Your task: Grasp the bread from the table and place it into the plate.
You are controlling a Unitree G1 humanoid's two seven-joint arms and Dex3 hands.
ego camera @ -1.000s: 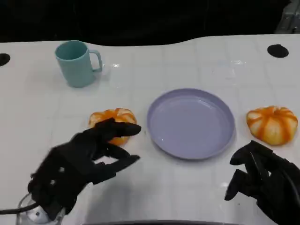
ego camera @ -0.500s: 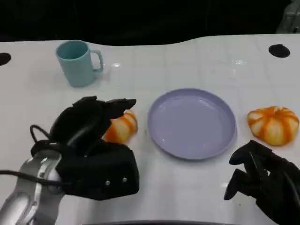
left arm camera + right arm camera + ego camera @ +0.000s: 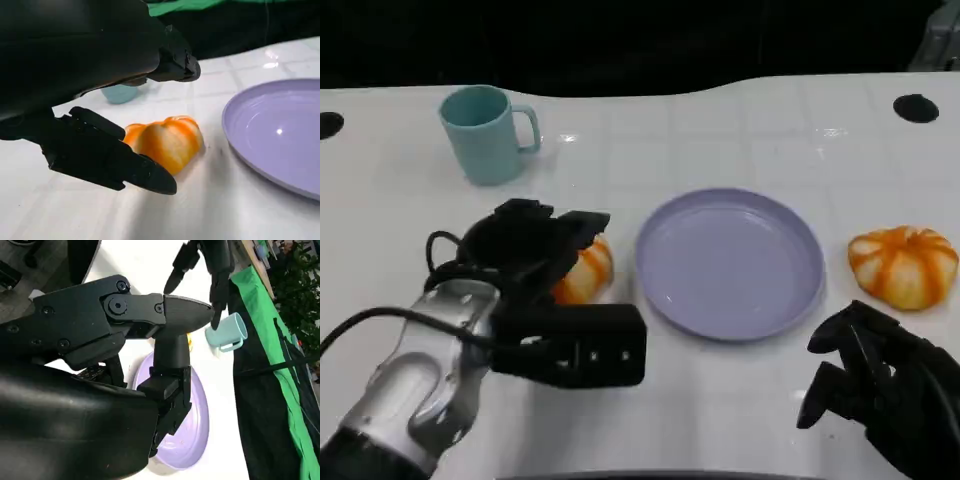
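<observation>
An orange-and-white striped bread (image 3: 585, 272) lies on the white table just left of the lilac plate (image 3: 730, 262), which holds nothing. My left hand (image 3: 535, 262) hovers over the bread's left side and hides part of it. In the left wrist view the bread (image 3: 167, 142) sits between the spread upper fingers (image 3: 170, 65) and the lower one (image 3: 115, 160), with a gap only above it, beside the plate (image 3: 272, 130). My right hand (image 3: 875, 385) hovers near the table's front right edge, holding nothing, with its fingers (image 3: 165, 310) apart in front of the plate (image 3: 187, 440).
A second striped bread (image 3: 903, 265) lies right of the plate, just beyond my right hand. A teal mug (image 3: 485, 133) stands at the back left. Two dark round holes (image 3: 915, 107) mark the table's far corners.
My left arm has swung forward and turned, bringing the hand from beside the bread to over it, fingers straddling it. The right hand and both breads have stayed put.
</observation>
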